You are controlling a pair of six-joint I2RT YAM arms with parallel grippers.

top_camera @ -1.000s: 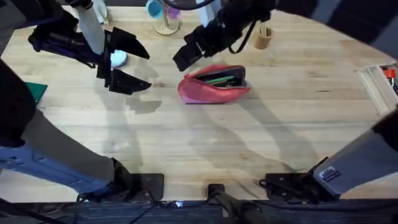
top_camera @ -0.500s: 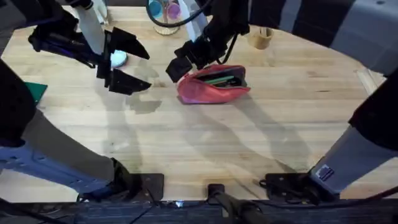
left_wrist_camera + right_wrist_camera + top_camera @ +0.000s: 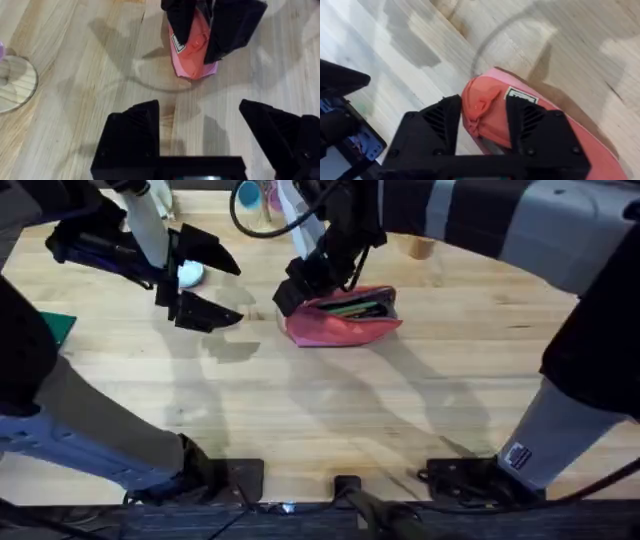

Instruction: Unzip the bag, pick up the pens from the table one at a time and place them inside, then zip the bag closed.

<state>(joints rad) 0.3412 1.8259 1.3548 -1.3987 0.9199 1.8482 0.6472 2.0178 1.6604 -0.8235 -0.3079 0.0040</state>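
The large light wooden plank bench (image 3: 330, 410) is seen carrying the oblong pink-red soft fabric pouch (image 3: 345, 320), which lies at the far middle of the bench. The pouch is shown unzipped along its top, and a slim light-green pen (image 3: 352, 307) is seen lying inside the opening. The right arm is reached across from the lower right, and the right claw (image 3: 300, 285) is placed at the pouch's left end. In the right wrist view the two black fingers (image 3: 432, 130) are set on either side of the bunched end of the pouch (image 3: 487, 112), but the fabric is not yet pinched between them; the right claw is still closing on the pouch. The left claw (image 3: 205, 285) is held above the bench to the left of the pouch, well apart from it; its black fingers (image 3: 132, 132) are spread wide and nothing is held between them.
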